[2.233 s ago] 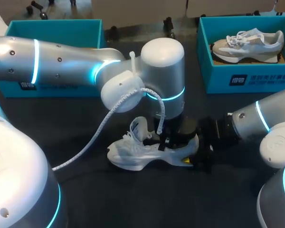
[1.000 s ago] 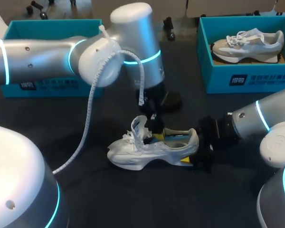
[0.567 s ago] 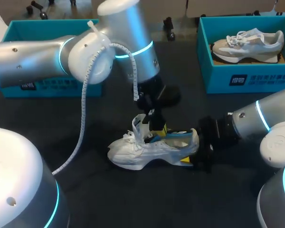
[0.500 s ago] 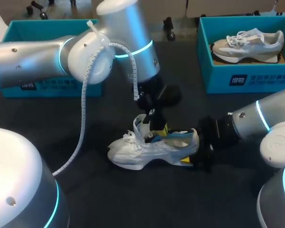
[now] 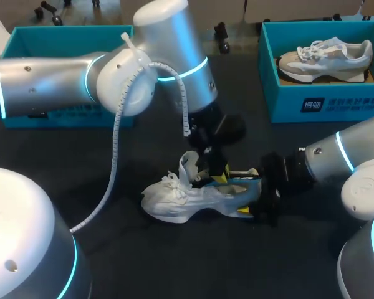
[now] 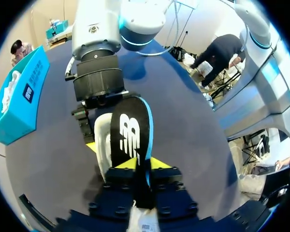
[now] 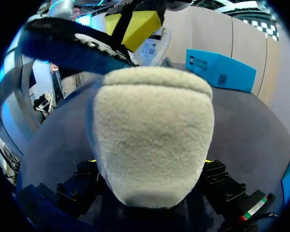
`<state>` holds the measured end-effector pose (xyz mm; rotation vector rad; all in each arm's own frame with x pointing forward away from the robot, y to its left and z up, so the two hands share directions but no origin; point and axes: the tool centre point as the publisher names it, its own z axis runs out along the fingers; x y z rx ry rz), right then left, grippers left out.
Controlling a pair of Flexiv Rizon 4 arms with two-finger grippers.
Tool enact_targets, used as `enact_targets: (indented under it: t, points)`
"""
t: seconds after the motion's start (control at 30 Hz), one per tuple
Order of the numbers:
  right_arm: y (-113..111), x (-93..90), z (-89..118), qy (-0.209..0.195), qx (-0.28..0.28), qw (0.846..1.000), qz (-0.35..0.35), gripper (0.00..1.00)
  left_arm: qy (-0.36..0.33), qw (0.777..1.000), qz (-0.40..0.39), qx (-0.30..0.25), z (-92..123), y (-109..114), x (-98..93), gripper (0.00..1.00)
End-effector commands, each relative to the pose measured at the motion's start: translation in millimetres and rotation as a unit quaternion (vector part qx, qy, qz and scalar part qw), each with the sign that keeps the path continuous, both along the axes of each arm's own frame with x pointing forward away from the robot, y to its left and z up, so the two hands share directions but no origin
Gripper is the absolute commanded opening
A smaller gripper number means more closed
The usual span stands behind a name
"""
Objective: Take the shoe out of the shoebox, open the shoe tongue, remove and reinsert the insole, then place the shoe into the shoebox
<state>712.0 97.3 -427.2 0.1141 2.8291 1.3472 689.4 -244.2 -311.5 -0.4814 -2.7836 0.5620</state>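
Left wrist view: left jaws tight on the insole (image 6: pixel 130 135); right jaws tight around the shoe (image 7: pixel 154 135) at its heel.

The fuzzy off-white heel of the white fabric shoe (image 7: pixel 152 140) fills the space between the fingers of the right gripper (image 7: pixel 149 166), whose yellow tips press it from both sides. Ahead of and above the heel, a dark blue-edged insole (image 7: pixel 72 46) slants upward, its far end pinched in the left gripper (image 7: pixel 131 20). Beyond the shoe, a teal cardboard shoebox (image 7: pixel 220 70) sits on the dark worktop (image 7: pixel 241 121).
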Motion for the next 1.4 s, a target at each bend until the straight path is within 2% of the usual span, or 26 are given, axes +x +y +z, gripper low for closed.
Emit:
enact_targets:
  t: [0.03, 0.23, 0.53, 0.8, 1.03, 1.4]
  points:
    - [1, -0.2, -1, 0.000, -0.002, 1.000, -0.001, 0.00, -0.005, 1.000, -0.001, -0.006, 0, 3, -1.7, 0.40]
    - [1, -0.2, -1, 0.000, -0.002, 1.000, -0.001, 0.00, -0.033, 0.999, -0.015, -0.029, 3, 6, -5.0, 0.48]
    - [1, -0.2, -1, 0.000, -0.002, 1.000, -0.001, 0.00, -0.101, 0.992, -0.021, -0.076, 3, 4, -13.4, 0.47]
    - [1, -0.2, -1, 0.000, -0.002, 1.000, -0.001, 0.00, -0.153, 0.981, 0.024, -0.115, 4, 2, -11.5, 0.44]
    - [1, -0.2, -1, 0.000, -0.002, 1.000, -0.001, 0.00, -0.184, 0.974, 0.036, -0.124, -1, -2, -9.6, 0.41]
    - [1, -0.2, -1, 0.000, -0.002, 1.000, -0.001, 0.00, -0.197, 0.971, 0.059, -0.124, -11, -11, 4.9, 0.45]
